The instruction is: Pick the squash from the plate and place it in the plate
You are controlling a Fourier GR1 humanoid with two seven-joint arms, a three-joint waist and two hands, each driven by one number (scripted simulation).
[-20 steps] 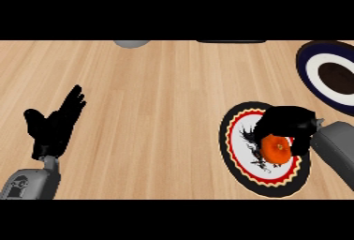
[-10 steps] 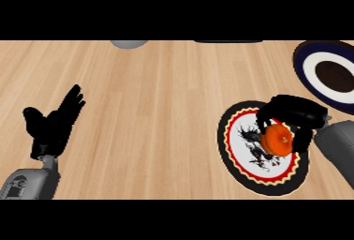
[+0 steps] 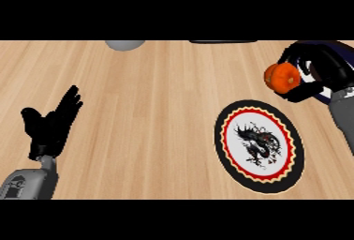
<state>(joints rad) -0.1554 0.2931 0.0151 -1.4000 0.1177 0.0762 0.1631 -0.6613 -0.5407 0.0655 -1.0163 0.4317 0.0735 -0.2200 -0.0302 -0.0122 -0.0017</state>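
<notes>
And the squash (image 3: 282, 78) is up off the dragon plate (image 3: 230, 159), carried to the upper right in the right robot hand (image 3: 314, 70), fingers curled round it; the dark plate (image 3: 328, 96) waits underneath; left robot hand (image 3: 50, 125) rests open.

Light wooden counter (image 3: 159, 93) with lengthwise plank grain, evenly lit.

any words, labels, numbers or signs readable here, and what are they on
None: no readable text anywhere.
The plate on the counter carries only a black dragon-like figure in a red and yellow border, no letters.
The squash held in the right robot hand bears no label.
</notes>
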